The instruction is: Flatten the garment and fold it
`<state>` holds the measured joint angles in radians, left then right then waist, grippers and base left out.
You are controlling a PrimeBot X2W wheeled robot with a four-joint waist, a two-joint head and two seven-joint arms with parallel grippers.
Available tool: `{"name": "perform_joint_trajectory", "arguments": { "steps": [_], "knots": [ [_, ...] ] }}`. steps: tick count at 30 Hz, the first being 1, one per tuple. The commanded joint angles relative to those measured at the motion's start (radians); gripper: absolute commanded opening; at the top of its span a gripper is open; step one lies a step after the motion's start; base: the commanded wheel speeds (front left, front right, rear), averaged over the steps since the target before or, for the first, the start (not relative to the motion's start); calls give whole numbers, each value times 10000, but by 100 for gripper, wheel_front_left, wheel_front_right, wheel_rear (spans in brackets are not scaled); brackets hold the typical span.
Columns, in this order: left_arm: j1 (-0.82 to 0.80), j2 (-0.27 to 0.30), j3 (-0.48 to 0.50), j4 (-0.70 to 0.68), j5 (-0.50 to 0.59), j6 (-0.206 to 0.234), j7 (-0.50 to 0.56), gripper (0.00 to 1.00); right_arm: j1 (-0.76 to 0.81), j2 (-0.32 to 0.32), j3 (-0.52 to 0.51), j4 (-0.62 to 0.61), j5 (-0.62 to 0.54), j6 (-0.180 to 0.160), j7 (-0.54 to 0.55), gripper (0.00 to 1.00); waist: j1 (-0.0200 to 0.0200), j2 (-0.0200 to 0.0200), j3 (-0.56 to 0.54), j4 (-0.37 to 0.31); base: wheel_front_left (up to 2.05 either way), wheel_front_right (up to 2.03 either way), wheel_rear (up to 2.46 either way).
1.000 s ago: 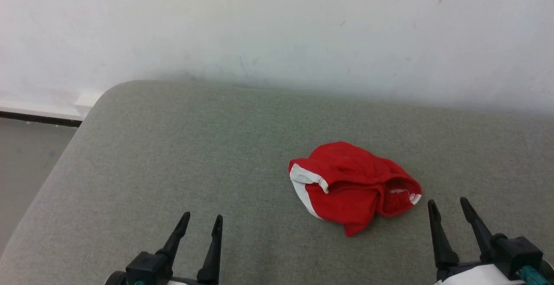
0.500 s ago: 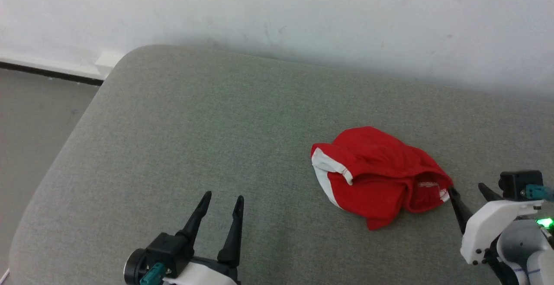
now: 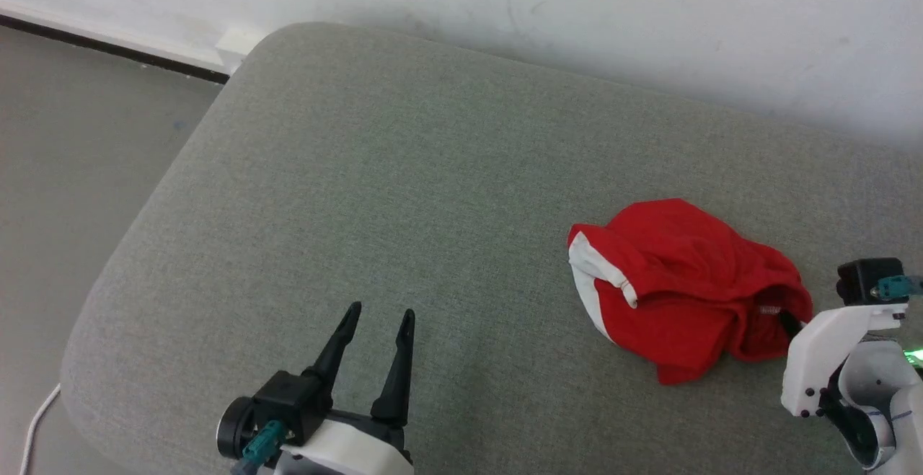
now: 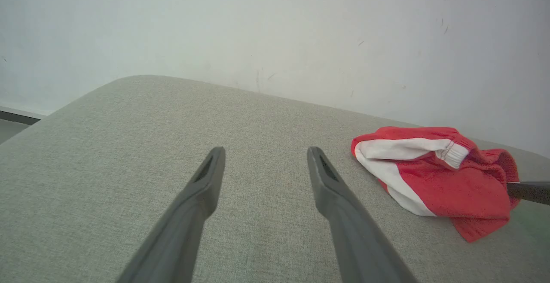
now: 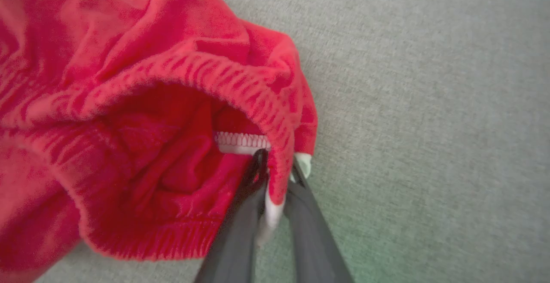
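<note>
The garment [image 3: 685,280] is a crumpled heap of red fabric with a white side stripe, lying on the grey cushion [image 3: 404,194] at the right. My right gripper [image 3: 789,323] comes at it from the right. In the right wrist view its jaws [image 5: 277,162] are shut on the ribbed waistband of the garment [image 5: 129,102], one finger inside the opening and one outside. My left gripper [image 3: 378,313] stands open above bare cushion at the lower middle, well left of the garment [image 4: 434,180], with nothing between its fingers [image 4: 264,152]. One dark right finger [image 4: 528,190] touches the heap's right side.
The cushion's rounded left edge drops to a grey floor [image 3: 72,172]. A white wall [image 3: 577,6] runs close behind the cushion. A white cable [image 3: 36,417] lies on the floor at the lower left. Bare cushion stretches left of the heap.
The head camera has turned, shifting the whole picture. My right gripper has reached in to the garment's waistband and closed on it. The left gripper stays open.
</note>
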<state>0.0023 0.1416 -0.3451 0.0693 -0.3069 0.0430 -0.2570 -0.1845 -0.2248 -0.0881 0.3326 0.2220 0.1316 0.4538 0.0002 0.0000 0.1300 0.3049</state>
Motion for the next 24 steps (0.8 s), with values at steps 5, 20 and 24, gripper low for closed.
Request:
{"name": "perform_joint_trajectory", "arguments": {
  "steps": [5, 20, 24],
  "knots": [
    [127, -126, 205, 136, 199, -260, -47, 100, -379, -111, -580, -180, 317, -9, -611, 0, -2, 0, -386, -410, 0, 0, 0],
    [639, -493, 599, 110, 506, -591, -47, 100, -843, 19, -1681, -5378, 184, -9, -316, 0, -2, 0, -1128, -1026, 0, 0, 0],
    [707, -540, 693, 111, 572, -702, -47, 100, -758, 158, 277, -6188, 294, -9, -236, 0, -2, 0, -1168, -920, 0, 0, 0]
  ]
}}
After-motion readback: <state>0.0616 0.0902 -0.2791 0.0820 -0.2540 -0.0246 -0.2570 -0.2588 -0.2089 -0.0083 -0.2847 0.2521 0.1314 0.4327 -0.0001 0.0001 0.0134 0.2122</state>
